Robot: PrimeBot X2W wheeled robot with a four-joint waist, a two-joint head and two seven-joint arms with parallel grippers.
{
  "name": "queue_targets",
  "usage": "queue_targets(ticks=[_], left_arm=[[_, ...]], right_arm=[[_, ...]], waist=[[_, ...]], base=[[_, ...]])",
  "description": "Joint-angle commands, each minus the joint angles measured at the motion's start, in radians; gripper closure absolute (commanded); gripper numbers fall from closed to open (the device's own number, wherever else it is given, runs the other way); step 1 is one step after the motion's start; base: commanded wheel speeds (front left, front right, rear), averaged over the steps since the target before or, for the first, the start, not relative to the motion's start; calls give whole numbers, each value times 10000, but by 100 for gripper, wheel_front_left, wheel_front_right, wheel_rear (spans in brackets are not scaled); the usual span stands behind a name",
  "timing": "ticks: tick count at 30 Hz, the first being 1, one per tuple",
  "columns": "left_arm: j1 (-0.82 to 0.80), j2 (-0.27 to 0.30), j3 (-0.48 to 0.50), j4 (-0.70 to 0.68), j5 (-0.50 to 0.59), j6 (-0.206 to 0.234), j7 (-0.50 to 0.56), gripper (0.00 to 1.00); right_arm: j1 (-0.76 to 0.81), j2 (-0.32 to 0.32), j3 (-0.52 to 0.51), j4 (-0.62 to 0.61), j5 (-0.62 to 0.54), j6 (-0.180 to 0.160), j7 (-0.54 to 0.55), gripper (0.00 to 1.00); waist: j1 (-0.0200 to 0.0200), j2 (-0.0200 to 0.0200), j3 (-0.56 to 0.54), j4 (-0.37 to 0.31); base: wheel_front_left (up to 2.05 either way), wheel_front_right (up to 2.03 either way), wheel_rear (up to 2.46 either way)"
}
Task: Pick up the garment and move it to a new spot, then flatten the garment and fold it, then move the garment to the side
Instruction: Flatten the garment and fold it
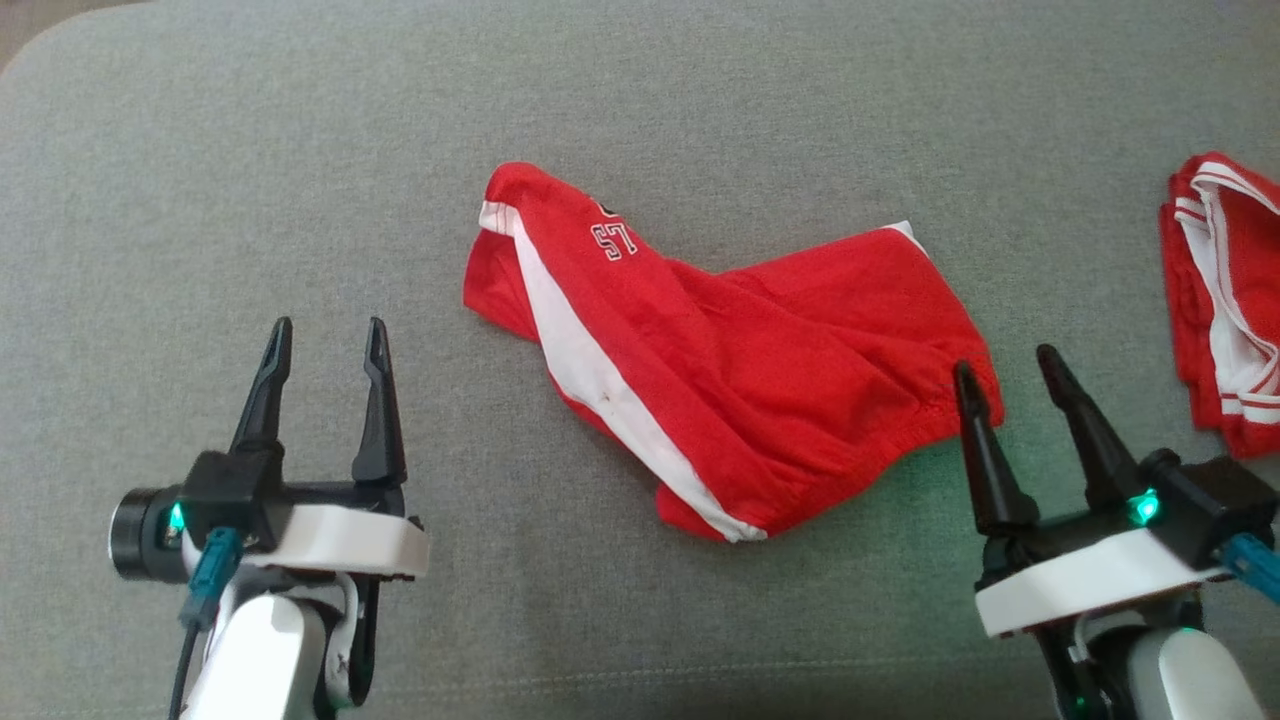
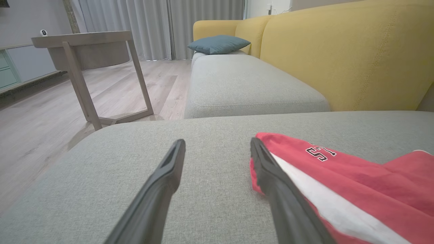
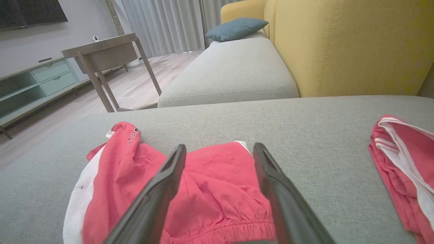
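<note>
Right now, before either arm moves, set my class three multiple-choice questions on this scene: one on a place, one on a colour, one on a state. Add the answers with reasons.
1. Where does the second red garment lie relative to the red shorts?
A. On top of them
B. To their right, apart
C. To their left, touching

2. What colour is the stripe down the shorts?
A. Blue
B. Yellow
C. White

3. How do the jaws of the left gripper and right gripper stand?
A. Both open, holding nothing
B. Both shut on the shorts
C. Left shut, right open

Answers: 1 B, grey cushion shows between the two garments. 2 C, a white band crosses the red cloth. 3 A, both pairs of jaws stand apart with nothing clamped.
</note>
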Motion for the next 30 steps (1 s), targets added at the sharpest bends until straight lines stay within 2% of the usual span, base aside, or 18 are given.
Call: queue_targets(ticks=[1, 9, 15, 23, 24, 25, 26, 30], left_arm=[[-130, 156, 273, -344, 45, 18, -60, 0], [-269, 130, 220, -348, 48, -64, -60, 0], [-493, 32, 151, -257, 61, -146, -60, 0], [-745, -155, 91, -207, 102, -248, -60, 0], [-772, -175, 94, -200, 107, -261, -60, 0], [-795, -197, 95, -194, 113, -274, -60, 0], [-817, -226, 93, -189, 120, -285, -60, 0], [-853, -309, 111, -192, 136, -305, -60, 0]], right_arm=[[-34, -59, 323, -341, 27, 65, 70, 0], [86, -156, 910, 59, 245, 65, 499, 0], [-122, -559, 2094, 800, 593, 65, 1067, 0], [-1150, -1258, 3203, 1759, 674, 65, 1531, 0], [-1258, -1315, 3316, 1863, 714, 65, 1633, 11], [-1358, -1390, 3443, 1978, 769, 65, 1753, 79], [-1445, -1468, 3525, 2082, 826, 65, 1854, 100], [-1679, -1727, 3576, 2200, 1019, 65, 1923, 100]], waist=[[0, -1, -11, -7], [0, -1, 84, 26], [0, -1, 292, 149], [0, -1, 568, 367], [0, -1, 585, 394], [0, -1, 599, 428], [0, -1, 609, 473], [0, -1, 631, 584]], base=[[0, 0, 0], [0, 0, 0], [0, 0, 0], [0, 0, 0], [0, 0, 0], [0, 0, 0], [0, 0, 0], [0, 0, 0]])
